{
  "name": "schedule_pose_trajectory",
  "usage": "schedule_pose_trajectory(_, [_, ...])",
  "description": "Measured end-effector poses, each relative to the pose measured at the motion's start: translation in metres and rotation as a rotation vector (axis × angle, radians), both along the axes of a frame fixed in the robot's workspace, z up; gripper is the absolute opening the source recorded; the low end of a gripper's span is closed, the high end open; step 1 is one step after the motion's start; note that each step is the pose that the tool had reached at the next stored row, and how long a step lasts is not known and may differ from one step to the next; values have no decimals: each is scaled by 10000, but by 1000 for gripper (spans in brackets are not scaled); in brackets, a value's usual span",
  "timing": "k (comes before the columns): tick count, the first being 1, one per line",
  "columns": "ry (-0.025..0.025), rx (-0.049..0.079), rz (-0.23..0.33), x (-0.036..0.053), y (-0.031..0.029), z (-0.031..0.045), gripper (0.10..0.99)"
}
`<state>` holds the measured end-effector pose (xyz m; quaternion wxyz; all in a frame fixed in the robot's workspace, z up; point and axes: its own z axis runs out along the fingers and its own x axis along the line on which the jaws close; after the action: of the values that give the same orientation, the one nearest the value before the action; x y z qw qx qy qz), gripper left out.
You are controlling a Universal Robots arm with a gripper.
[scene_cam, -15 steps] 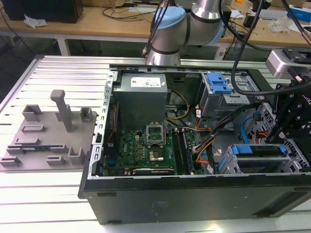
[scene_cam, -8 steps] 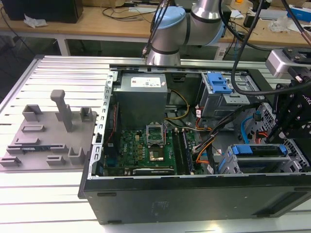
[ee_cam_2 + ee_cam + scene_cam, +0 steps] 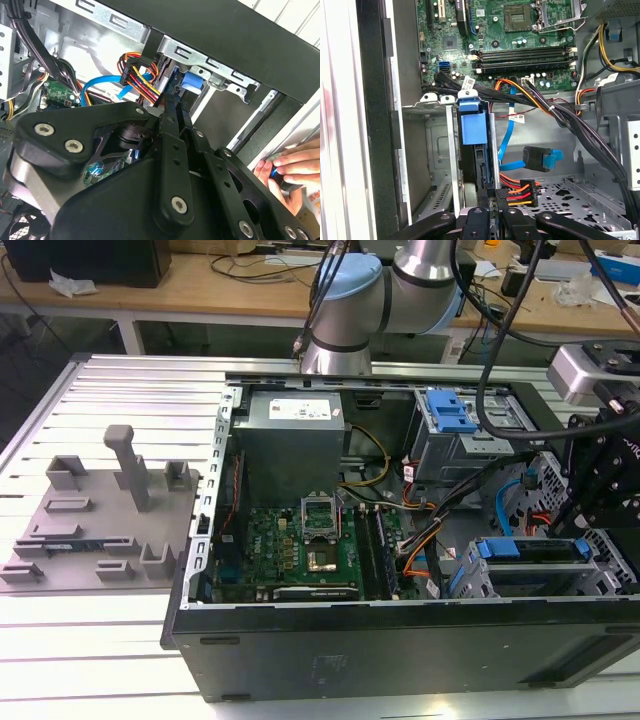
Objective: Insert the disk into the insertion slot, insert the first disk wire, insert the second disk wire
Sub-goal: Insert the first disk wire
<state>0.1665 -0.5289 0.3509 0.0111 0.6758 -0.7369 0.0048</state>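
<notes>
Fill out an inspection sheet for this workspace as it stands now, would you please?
Surface: slotted metal table carrying the open computer case.
Job's things: the disk sits in the insertion slot.
Clutter: grey fixture tray on the table beside the case.
Grippers: the gripper is right at the coloured wire plug by the disk.
Cables: the blue cable's plug hangs free beside the disk.
Surroundings: workbench behind; a person's hand at the case edge.
</notes>
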Motion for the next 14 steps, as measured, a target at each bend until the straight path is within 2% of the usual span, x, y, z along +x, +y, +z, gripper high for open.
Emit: schedule_pose_trajectory(14, [0,0,-1,0,-12,-26,169])
